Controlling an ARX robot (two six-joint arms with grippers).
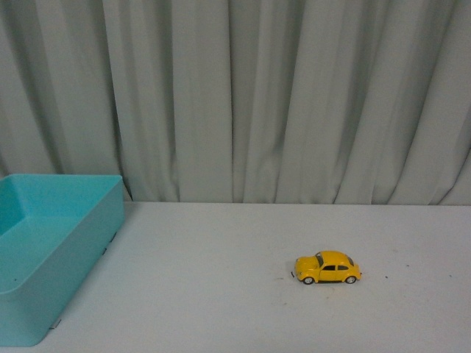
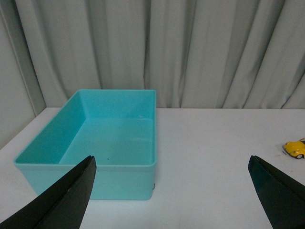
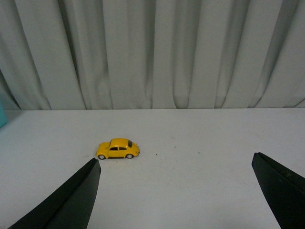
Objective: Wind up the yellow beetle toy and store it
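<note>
Box (image 1: 77, 261): blue, on the white table (image 1: 221, 301), far left.
Left gripper (image 2: 170, 160): spread wide, near the box.
Right gripper (image 3: 175, 157): spread wide too.
Toy car (image 1: 327, 268): yellow, on its wheels, well right of the box.

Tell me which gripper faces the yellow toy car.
The right gripper: the yellow beetle toy lies before it, whereas the left gripper faces the turquoise bin.

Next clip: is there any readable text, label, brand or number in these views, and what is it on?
None can be read.
The yellow beetle toy is too small to show any plate or badge.
The teal bin, the white table and the curtain carry no markings.
</note>
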